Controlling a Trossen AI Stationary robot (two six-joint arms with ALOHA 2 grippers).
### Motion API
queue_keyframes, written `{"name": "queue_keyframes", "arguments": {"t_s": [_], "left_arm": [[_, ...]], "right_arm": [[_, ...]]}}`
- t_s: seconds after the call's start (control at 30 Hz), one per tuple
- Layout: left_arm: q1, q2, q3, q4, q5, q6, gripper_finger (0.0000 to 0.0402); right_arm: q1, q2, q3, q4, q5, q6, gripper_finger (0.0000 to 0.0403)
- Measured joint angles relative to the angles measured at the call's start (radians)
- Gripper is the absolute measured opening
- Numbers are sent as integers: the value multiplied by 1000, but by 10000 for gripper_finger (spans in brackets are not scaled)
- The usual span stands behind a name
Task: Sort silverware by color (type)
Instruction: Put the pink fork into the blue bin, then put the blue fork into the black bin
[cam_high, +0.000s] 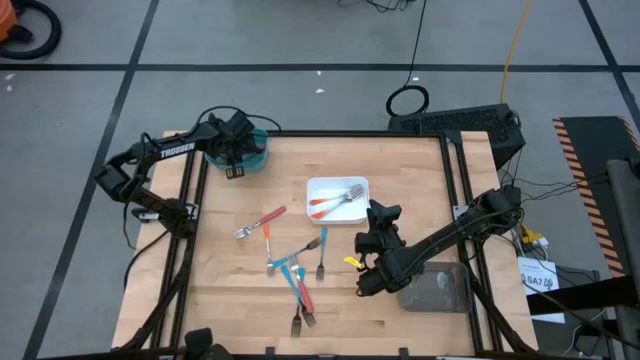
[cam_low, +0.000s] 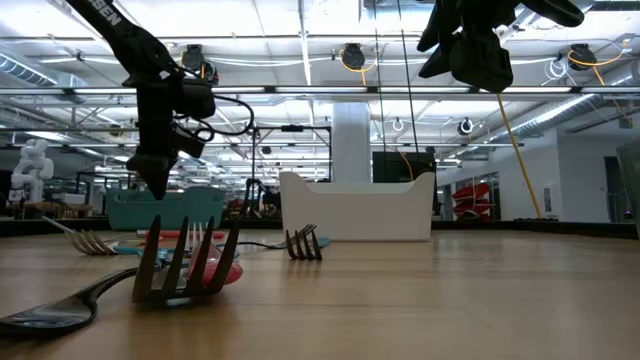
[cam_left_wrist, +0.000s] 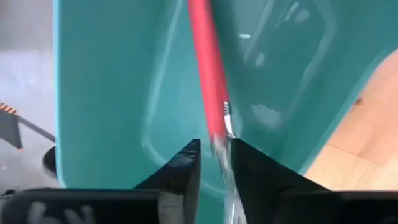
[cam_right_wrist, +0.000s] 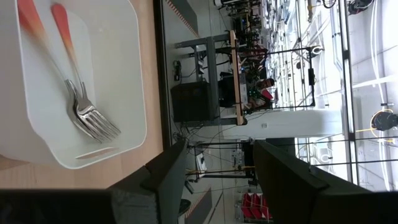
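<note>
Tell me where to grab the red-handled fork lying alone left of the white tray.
Grip the red-handled fork mid-handle, coming straight down, fingers across its slanted length. It lies flat on the table, apart from the others, tines lower left; the handle is the clear, straight part.

Left gripper (cam_left_wrist: 214, 163) over the teal tray (cam_left_wrist: 112, 93), its two dark fingers (cam_left_wrist: 180, 171) opening to let go of a red-handled fork (cam_left_wrist: 208, 81) near where handle meets metal. Red handle runs away from the fingers across the tray interior; metal part blurred between the fingers. Bare wooden table (cam_left_wrist: 367, 137) at one edge, grey floor (cam_left_wrist: 25, 68) at the other
</note>
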Motion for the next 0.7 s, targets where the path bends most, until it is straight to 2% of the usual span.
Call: {"name": "queue_keyframes", "arguments": {"t_s": [0.17, 0.4, 0.7], "left_arm": [[0, 0, 0, 18, -7, -16, 141], [-15, 0, 0, 22, -7, -55, 144], [-70, -4, 67, -68, -7, -333, 145]], "right_arm": [[0, 0, 0, 0, 0, 0, 181], [0, 0, 0, 0, 0, 0, 181], [0, 0, 0, 0, 0, 2, 181]]}}
